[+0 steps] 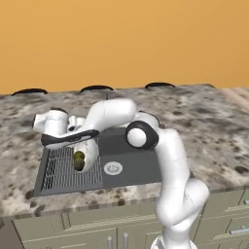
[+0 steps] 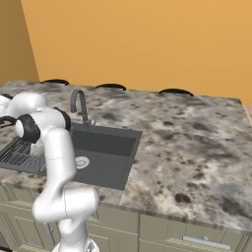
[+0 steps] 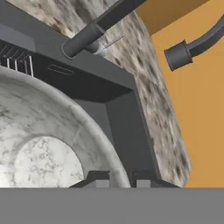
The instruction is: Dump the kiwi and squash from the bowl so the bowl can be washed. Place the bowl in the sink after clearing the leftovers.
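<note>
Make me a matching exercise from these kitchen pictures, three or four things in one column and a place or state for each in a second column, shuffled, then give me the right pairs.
Things:
1. bowl
2. drain
3. faucet
4. ribbed grid

Places or states:
A. round and silver, on the floor of the sink
B. tipped on its side over the grid, rim between the gripper fingers
C. stands on the counter behind the sink
D. fills the sink's left part in the left base view

Pairs: 1-B, 2-A, 3-C, 4-D
</note>
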